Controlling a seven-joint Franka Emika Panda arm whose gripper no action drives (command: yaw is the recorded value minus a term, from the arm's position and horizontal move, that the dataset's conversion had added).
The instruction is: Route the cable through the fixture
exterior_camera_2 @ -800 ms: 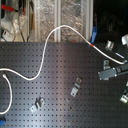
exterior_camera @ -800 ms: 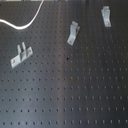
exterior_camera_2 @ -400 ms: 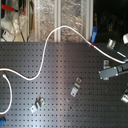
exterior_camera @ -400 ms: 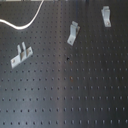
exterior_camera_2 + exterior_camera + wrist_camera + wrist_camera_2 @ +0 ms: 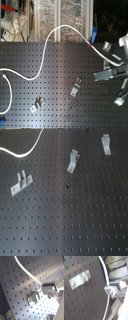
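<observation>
curving white cable across pegboard, three metal brackets

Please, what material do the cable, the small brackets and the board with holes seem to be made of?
The cable looks like white plastic-coated cord: smooth, and it bends in soft curves. The brackets seem bare metal, pale grey with a dull shine and sharp folds. The board is probably black-coated metal, matt with regular holes; the pictures cannot confirm this.

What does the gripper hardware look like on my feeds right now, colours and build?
In the second exterior view the gripper is blurry grey and silver metal with angular, blocky parts. Both wrist views show bare silver finger pieces with bolt-like fasteners beside a dark block. No markings or arm cabling are discernible.
</observation>
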